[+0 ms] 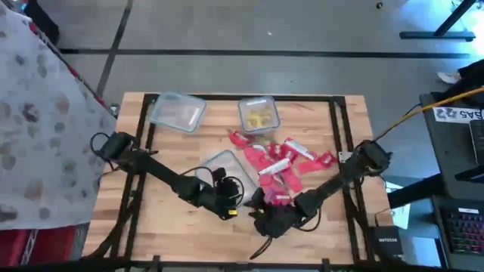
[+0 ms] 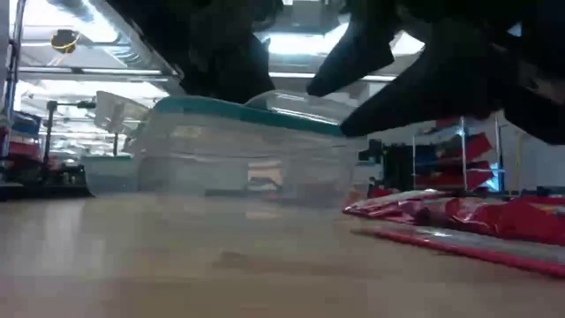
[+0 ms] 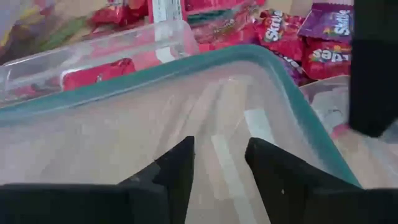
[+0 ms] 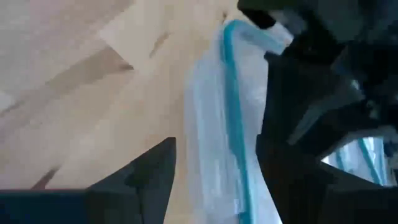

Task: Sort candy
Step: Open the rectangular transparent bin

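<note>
Both tools hang empty over the teal-rimmed tub (image 3: 261,106), left tool (image 3: 217,163) half-open, right tool (image 4: 214,168) part open; judging a between-picks pause, next reach the candy (image 1: 281,162) just beyond the tub.

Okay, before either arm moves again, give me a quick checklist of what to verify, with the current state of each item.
1. Left gripper empty: ok, its fingers stand apart over the teal-rimmed tub with nothing between them.
2. Right gripper empty: ok, open, only the tub's teal rim showing between the fingers.
3. Arms apart from each other: not ok, both grippers crowd together at the teal-rimmed tub's near corner.
4. Candy within reach: ok, the red packets lie in a pile just beyond the right gripper.
5. Teal-rimmed tub ready to receive: ok, open, and the part in view is empty.
6. Yellow pieces' tub upright at the back: ok.
</note>
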Motion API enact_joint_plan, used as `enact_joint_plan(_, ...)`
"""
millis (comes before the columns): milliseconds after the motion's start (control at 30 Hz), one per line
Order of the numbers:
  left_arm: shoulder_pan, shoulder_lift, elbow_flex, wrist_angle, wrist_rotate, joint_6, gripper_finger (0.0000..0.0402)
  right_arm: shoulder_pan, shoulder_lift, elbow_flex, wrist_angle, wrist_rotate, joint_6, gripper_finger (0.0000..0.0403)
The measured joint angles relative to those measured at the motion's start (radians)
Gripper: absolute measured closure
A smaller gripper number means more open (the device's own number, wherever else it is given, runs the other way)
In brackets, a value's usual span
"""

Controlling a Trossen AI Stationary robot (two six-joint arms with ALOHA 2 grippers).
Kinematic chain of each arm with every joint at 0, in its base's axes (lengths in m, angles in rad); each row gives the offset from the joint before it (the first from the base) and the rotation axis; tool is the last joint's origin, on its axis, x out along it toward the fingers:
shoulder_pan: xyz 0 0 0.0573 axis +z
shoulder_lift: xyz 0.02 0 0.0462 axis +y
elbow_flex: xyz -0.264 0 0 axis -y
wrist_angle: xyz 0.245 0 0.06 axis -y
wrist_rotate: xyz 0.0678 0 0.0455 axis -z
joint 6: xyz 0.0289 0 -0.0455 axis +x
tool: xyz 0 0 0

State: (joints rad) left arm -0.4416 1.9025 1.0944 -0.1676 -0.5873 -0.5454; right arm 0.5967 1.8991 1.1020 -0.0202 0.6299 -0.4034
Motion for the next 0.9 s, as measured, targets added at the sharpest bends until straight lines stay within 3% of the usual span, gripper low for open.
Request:
enact_joint_plan(100, -0.002, 0.002, -0.001, 0.020, 0.006, 0.000, 0.0259, -0.017, 0.003, 0.007, 0.025, 0.006, 0.051, 0.0212)
enact_joint_plan(200, -0.010, 0.002, -0.002, 0.023, 0.004, 0.015, 0.0259, -0.027, 0.004, 0.032, -0.008, 0.002, 0.145, 0.0255)
enact_joint_plan(367, -0.037, -0.035, -0.003, -0.017, -0.021, 0.029, 0.0259, -0.037, 0.003, 0.113, -0.134, -0.069, 0.210, 0.0381)
enact_joint_plan(467, -0.058, -0.107, -0.003, -0.097, -0.091, 0.059, 0.0259, -0.037, 0.004, 0.152, -0.184, -0.059, 0.216, 0.0387)
enact_joint_plan(733, -0.114, -0.340, 0.006, -0.311, -0.372, 0.132, 0.0259, -0.035, -0.009, 0.304, -0.247, 0.121, 0.134, 0.0398)
enact_joint_plan(900, -0.156, -0.439, 0.008, -0.375, -0.489, 0.118, 0.0259, -0.039, -0.010, 0.395, -0.390, 0.317, 0.091, 0.0400)
